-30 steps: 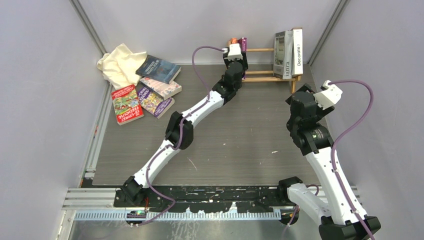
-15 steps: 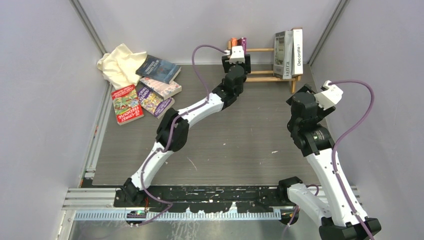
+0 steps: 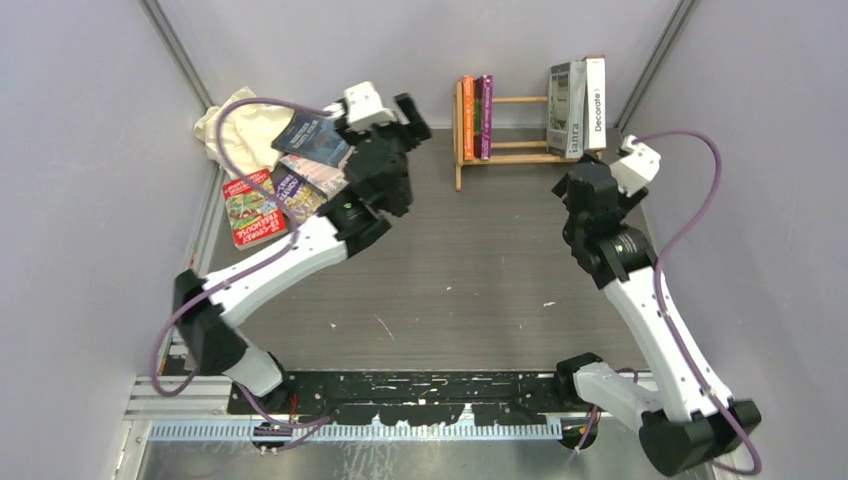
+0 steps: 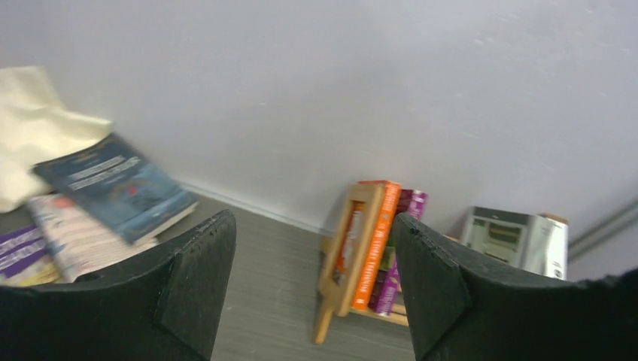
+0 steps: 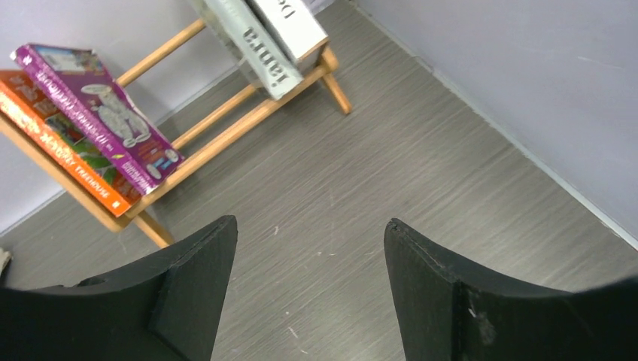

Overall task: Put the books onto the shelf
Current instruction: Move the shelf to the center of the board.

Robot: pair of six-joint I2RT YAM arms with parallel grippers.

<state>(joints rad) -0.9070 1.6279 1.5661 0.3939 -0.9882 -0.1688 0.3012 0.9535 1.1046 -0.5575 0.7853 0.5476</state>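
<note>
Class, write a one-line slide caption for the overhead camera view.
Left gripper, jaws open, hangs between the book pile and the partly filled shelf.

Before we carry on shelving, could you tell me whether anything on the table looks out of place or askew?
A crumpled cream cloth sits in the back-left corner, partly under the dark blue book, which tops a loosely skewed pile. The shelf looks tidy, with books upright at both ends.

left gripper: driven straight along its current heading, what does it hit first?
Probably the back wall, above and left of the shelf. The left gripper is open, nothing between. Depth is unclear, but it wouldn't touch the table first.
</note>
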